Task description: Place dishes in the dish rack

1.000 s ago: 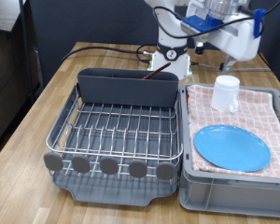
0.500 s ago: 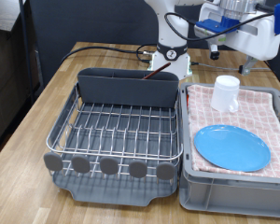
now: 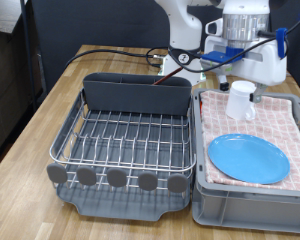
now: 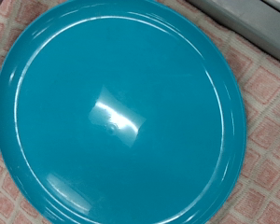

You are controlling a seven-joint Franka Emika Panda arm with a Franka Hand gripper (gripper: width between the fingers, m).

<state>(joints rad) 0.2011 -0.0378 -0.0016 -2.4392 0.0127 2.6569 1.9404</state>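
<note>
You are looking at a blue plate (image 3: 248, 158) lying flat on the pink checked cloth (image 3: 286, 118) inside the grey crate (image 3: 252, 205), on the exterior view's right. The white mug (image 3: 242, 99) is standing on the same cloth, just beyond the plate. The dish rack (image 3: 125, 140) is sitting beside the crate, on the exterior view's left, and no plate or mug is resting in it. You cannot pick out the wooden spoon for sure.

The mug looks like the thing you are going for, because the hand is right at it, though the wrist view is filled with the plate (image 4: 121, 112) seen from straight above. You are better off aiming for the mug's rim, coming down slowly and keeping the fingers square to the edge. The shiny top will be slippery, so a firm hold on the edge matters.

The arm (image 3: 247, 40) is hanging low over the far end of the crate, at the mug, with the hand pointing down. The fingers are showing in the exterior view, and the jaws are apart. The mug is showing between them.
</note>
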